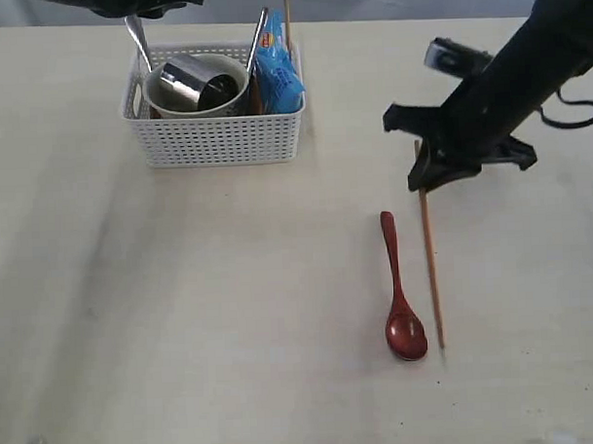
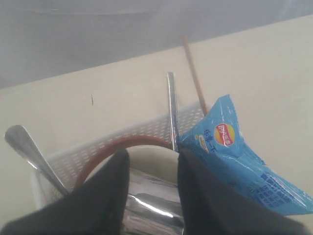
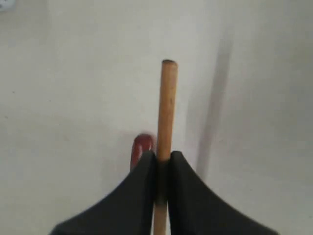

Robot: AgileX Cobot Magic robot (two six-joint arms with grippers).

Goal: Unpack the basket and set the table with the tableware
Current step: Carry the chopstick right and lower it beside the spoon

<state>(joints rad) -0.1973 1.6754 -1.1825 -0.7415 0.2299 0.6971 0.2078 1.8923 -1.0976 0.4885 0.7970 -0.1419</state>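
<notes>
The pale beige table has a plain matte top. At its far side, left of the middle, stands the white perforated basket. Right of the middle lies the dark red spoon, bowl end nearest and handle pointing away. Just right of it, roughly parallel and not touching, runs a wooden chopstick; its far end is held in the right claw.

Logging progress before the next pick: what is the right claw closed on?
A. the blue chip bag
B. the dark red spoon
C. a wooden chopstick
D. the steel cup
C: the right wrist view shows the right claw pinching the wooden chopstick, while the dark red spoon lies free beside it on the table.
</notes>
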